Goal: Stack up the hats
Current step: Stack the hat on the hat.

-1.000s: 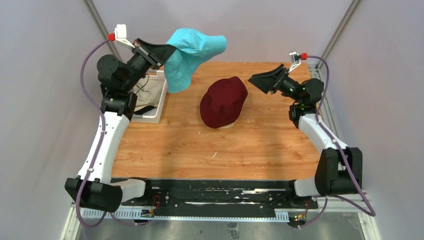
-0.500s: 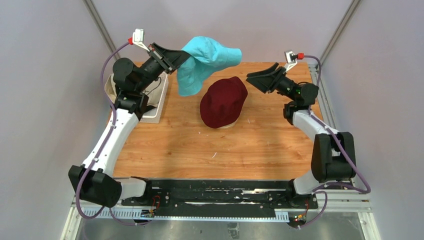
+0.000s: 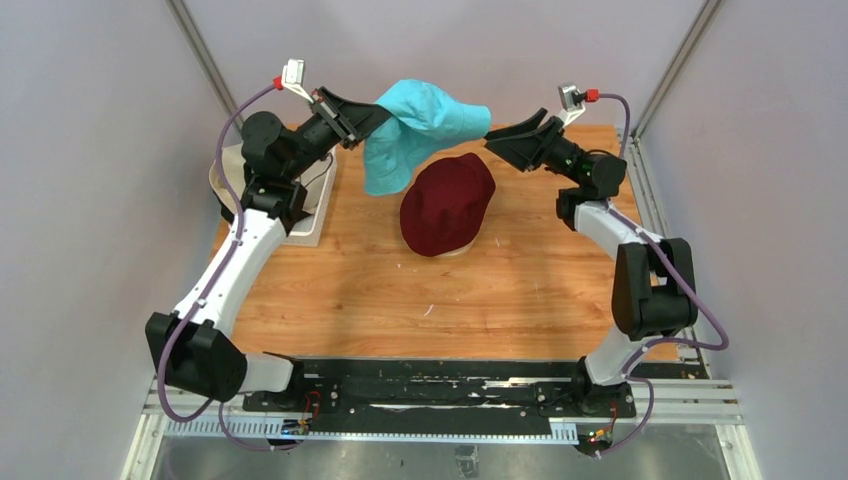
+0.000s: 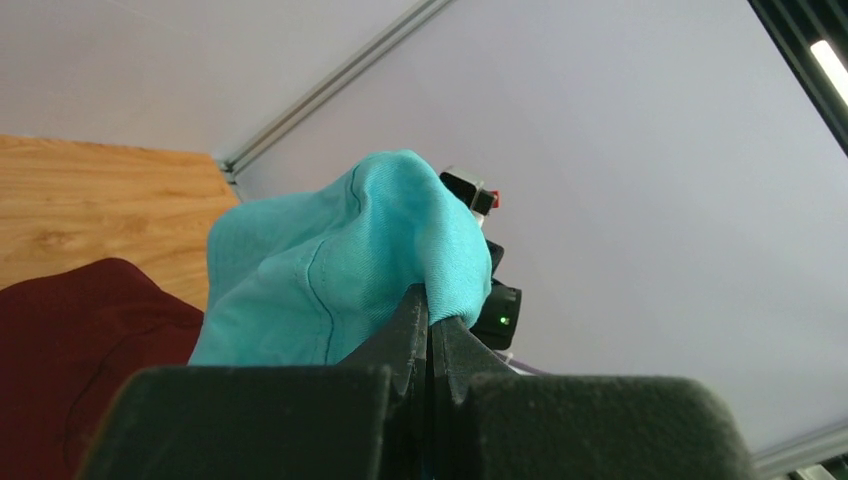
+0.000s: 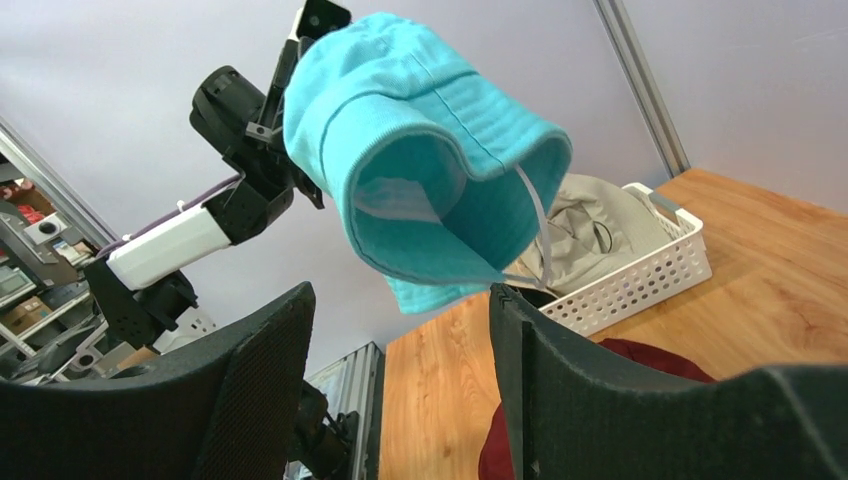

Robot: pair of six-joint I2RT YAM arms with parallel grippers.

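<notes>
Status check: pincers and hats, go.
Left pincer shut on teal hat, held aloft near maroon hat. Right pincer open at teal hat's free edge. Nothing between the two hats.

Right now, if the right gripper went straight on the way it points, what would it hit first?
Most likely the teal hat held by the left gripper: in the right wrist view its brim hangs straight ahead of the right gripper, in line with its open jaws. Depth is unclear.
</notes>
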